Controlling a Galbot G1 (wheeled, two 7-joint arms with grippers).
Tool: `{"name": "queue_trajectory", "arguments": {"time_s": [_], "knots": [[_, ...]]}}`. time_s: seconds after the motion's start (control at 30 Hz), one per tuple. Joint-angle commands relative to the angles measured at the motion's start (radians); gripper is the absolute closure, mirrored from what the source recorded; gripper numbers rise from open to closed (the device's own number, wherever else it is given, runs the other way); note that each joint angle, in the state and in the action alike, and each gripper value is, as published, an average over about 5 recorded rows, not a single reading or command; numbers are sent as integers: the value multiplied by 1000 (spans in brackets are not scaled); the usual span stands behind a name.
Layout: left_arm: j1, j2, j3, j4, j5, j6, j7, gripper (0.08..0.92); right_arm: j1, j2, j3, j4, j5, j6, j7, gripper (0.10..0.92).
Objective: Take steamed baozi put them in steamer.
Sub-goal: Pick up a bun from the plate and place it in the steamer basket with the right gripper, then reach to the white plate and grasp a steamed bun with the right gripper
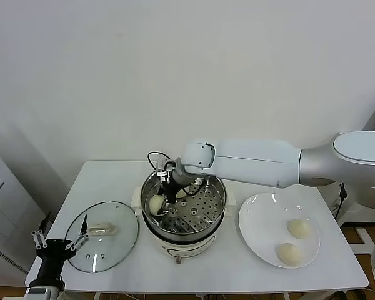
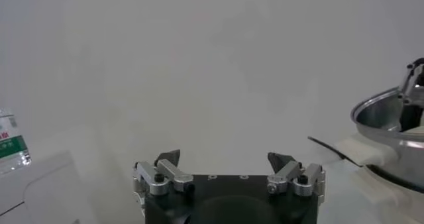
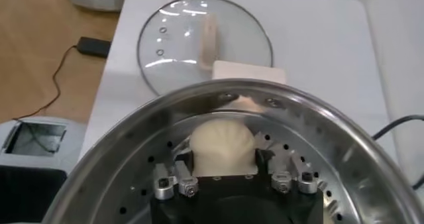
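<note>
Your right gripper (image 1: 164,201) sat low inside the steamer (image 1: 214,206), at its left side, fingers (image 3: 264,160) spread to either side of a baozi (image 1: 156,204). Whether they were touching the bun's sides could not be told. That bun lay on the perforated tray against the steamer's left wall. A second bun (image 1: 182,193) showed only partly in the pot, behind the gripper. The steamer stood at the middle of the table (image 1: 112,178), its cord (image 1: 154,157) looping at the far side.

To the right of the pot, two more baozi (image 1: 300,227) (image 1: 289,253) lay on the plate (image 1: 256,234), near each other towards its right edge. To the left of the pot, the glass lid (image 1: 112,240) lay flat on the table.

Your left gripper (image 1: 57,243) hung at the near left corner, its fingers (image 2: 168,159) standing wide apart and empty, well away from the pot.
</note>
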Motion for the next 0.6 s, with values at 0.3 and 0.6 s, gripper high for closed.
{"name": "queue_trajectory", "arguments": {"time_s": [0.3, 0.6], "knots": [[-5, 0, 11, 0, 5, 5, 0, 177, 290, -347, 6, 25, -185, 120, -431, 203], [-18, 12, 25, 5, 13, 21, 0, 177, 241, -637, -33, -48, -527, 340, -657, 203]]}}
